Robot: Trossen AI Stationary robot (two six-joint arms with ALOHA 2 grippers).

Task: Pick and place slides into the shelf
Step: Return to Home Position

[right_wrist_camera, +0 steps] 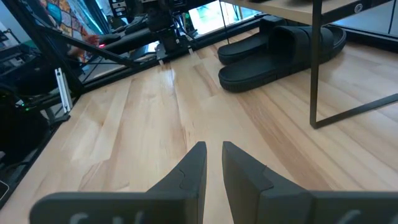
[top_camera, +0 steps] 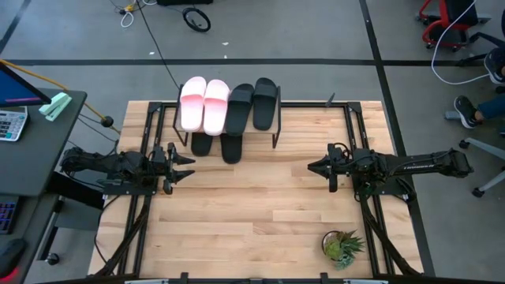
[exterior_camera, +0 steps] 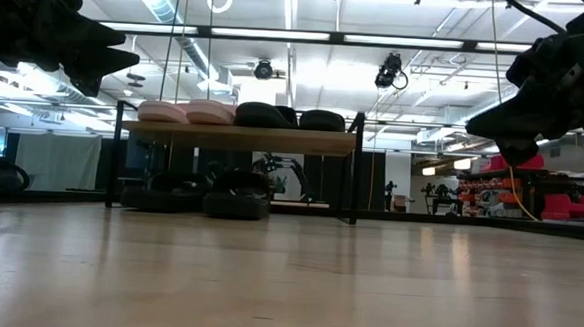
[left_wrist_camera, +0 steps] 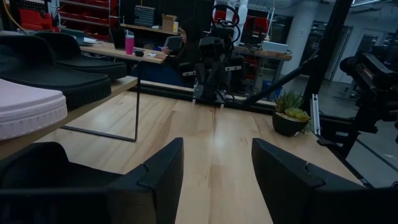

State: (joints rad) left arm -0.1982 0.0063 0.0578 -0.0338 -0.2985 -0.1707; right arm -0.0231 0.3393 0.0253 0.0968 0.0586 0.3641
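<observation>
The shelf point(top_camera: 260, 136) stands at the table's far side, left of centre. Two pale pink slides point(top_camera: 203, 105) and two black slides point(top_camera: 252, 105) lie side by side on its plank top point(exterior_camera: 238, 137). Two more black slides point(top_camera: 217, 146) lie on the table under it, and also show in the right wrist view point(right_wrist_camera: 280, 53). My left gripper point(top_camera: 185, 166) is open and empty, above the table just left of the shelf's near side. My right gripper point(top_camera: 316, 167) is shut and empty, to the right of the shelf, pointing toward the left arm.
A small potted plant point(top_camera: 342, 246) stands near the table's front right. Bare wooden tabletop point(top_camera: 252, 197) lies between the two grippers. A dark desk with a calculator point(top_camera: 12, 122) is off the left edge. A person's shoe point(top_camera: 465, 110) shows on the floor at right.
</observation>
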